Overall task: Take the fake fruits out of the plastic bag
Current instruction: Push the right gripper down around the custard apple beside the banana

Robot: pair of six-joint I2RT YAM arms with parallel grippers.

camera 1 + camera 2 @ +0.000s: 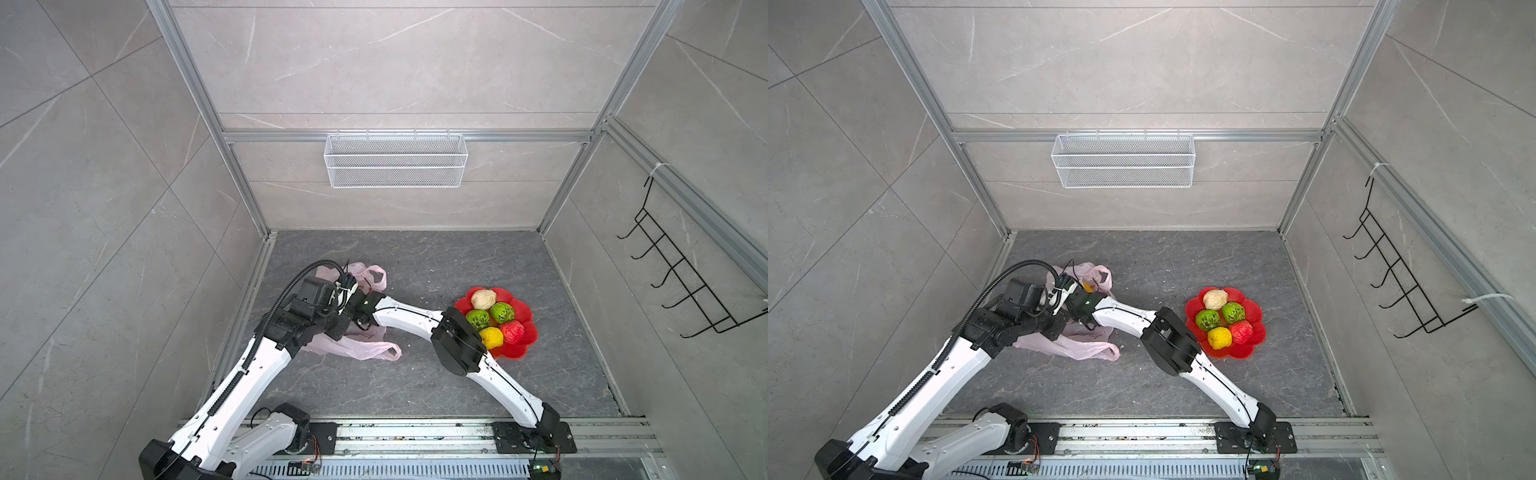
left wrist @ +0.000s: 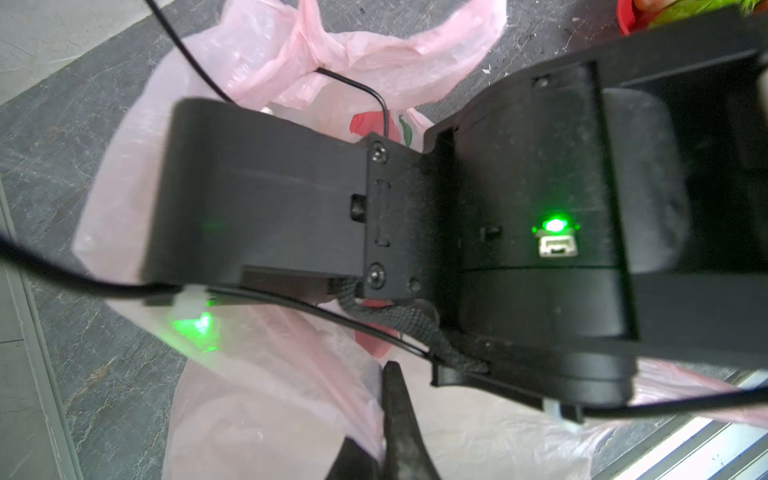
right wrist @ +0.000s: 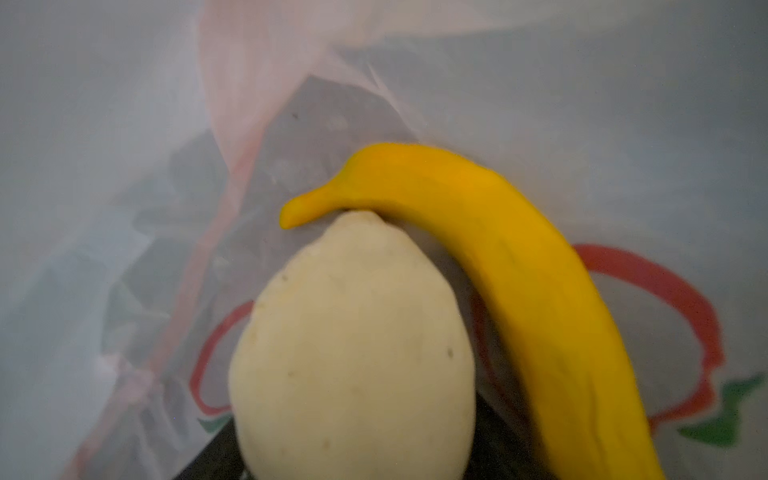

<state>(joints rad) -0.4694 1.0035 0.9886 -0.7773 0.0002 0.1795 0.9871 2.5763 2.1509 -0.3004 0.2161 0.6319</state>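
With the plastic bag [image 2: 257, 395] apparently pinched in the closed left claw [image 2: 392, 419], the cream lump [image 3: 353, 353] is flanked by the right claw [image 3: 349, 453], its grip not discernible; closure and withdrawal are required next.

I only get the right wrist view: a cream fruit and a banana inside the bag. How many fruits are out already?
Observer: Five, in both top views, all on the plate: a cream lump, two green balls, a yellow lump and a red one.
Operator: Is anything holding the bag?
Observer: Yes. In the left wrist view the left end effector is shut on the bag, pinching its thin film.
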